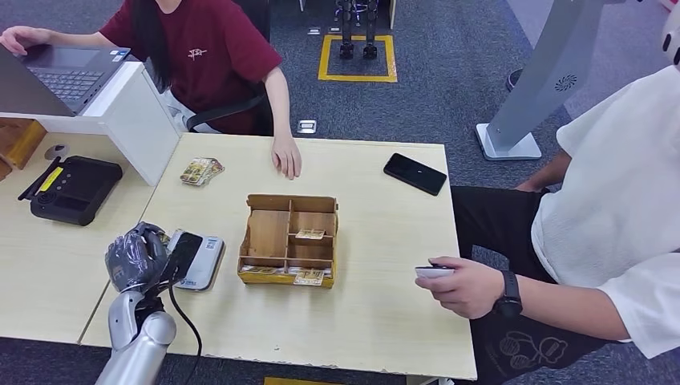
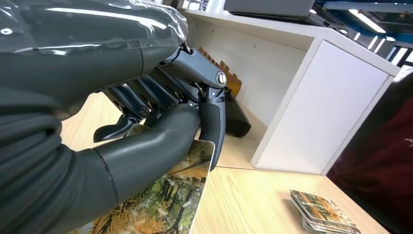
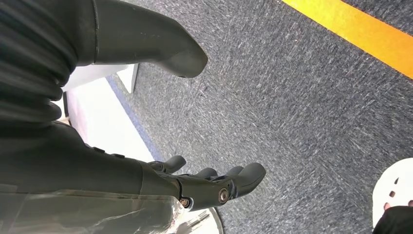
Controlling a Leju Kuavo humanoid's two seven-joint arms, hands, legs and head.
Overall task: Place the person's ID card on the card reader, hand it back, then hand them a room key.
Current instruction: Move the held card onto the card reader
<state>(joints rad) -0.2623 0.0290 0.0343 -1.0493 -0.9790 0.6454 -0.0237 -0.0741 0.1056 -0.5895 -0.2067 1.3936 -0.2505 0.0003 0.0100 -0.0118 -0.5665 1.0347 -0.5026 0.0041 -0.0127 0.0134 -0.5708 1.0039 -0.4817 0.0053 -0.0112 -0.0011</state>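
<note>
The ID card [image 2: 165,204], printed with an autumn forest scene, sits pinched between the thumb and dark fingers of our left hand [image 1: 138,257], which hovers at the near left part of the light wooden table [image 1: 377,321], right over the card reader [image 1: 200,258]; from the head view we cannot tell whether the card touches the reader. Going from the biggest things down: the table carries a white partition [image 1: 132,120] at its far left, with a laptop [image 1: 60,76] on top. A person in a dark red shirt [image 1: 204,56] sits behind it, one hand resting on the table edge. A person in a white shirt [image 1: 617,208] stands to the right, holding a small white card-like object above the table's near right side. A wooden compartment tray [image 1: 289,239] sits mid-table with cards in several slots. A black terminal [image 1: 74,189] lies far left, a black phone [image 1: 414,173] far right, and a stack of picture cards [image 1: 200,171] near the partition. Our right hand [image 3: 214,185] hangs over grey carpet, fingers loosely apart, holding nothing.
</note>
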